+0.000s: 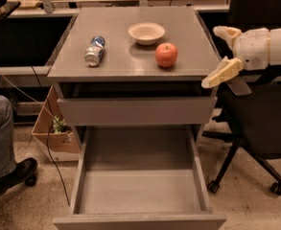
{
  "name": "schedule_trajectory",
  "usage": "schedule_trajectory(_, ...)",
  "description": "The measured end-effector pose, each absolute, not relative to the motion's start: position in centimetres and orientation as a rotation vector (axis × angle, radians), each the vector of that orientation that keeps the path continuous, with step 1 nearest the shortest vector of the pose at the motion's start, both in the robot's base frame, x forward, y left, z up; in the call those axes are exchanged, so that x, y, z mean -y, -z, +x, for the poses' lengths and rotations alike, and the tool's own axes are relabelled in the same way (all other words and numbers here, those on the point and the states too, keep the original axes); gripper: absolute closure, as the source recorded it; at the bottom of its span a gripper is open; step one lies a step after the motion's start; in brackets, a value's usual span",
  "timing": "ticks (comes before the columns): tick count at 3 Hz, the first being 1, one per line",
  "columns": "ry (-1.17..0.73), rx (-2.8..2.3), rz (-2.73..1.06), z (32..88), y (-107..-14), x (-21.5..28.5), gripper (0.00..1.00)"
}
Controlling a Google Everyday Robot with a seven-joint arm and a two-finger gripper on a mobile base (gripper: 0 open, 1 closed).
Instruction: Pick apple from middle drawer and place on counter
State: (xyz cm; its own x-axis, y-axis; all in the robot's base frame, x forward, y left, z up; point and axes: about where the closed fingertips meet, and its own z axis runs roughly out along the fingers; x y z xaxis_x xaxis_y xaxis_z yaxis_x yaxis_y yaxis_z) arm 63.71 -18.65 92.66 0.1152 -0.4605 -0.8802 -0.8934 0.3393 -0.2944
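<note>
The red-orange apple (166,54) stands on the grey counter (125,56), toward its right side, just in front of the beige bowl. My gripper (210,56) is open and empty. It hovers at the counter's right edge, a hand's width to the right of the apple and not touching it. One beige finger (225,31) points up and back, the other (220,74) points down and forward. The middle drawer (140,190) is pulled fully out below, and its flat floor is bare.
A beige bowl (146,32) and a crushed silver-blue can (94,51) lie on the counter. The shallower upper drawer (137,110) is shut. A black office chair (257,123) stands to the right, and a cardboard box (53,131) and a person's leg (1,138) are to the left.
</note>
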Motion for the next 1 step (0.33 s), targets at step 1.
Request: schedule_trajectory(1, -0.475, -1.505, -1.294, 62.62, -92.96, 19.40, 0.00)
